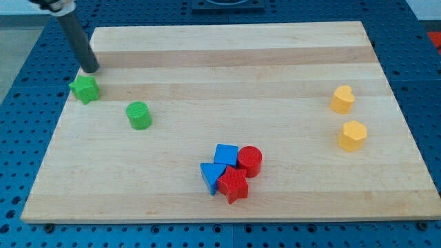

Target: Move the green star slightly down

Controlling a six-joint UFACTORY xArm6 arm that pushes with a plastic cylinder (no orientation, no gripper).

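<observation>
The green star (85, 89) lies near the board's left edge, in the upper left of the view. My tip (91, 69) rests on the board just above the star, a little to its right, with a small gap between them. The dark rod slants up to the view's top left corner. A green cylinder (139, 115) stands to the lower right of the star.
A cluster at the bottom middle holds a blue cube (226, 155), a blue triangle (211, 176), a red cylinder (249, 161) and a red star (233, 185). A yellow heart (342, 99) and a yellow hexagon (353, 135) sit at the right. The wooden board (227, 55) lies on blue pegboard.
</observation>
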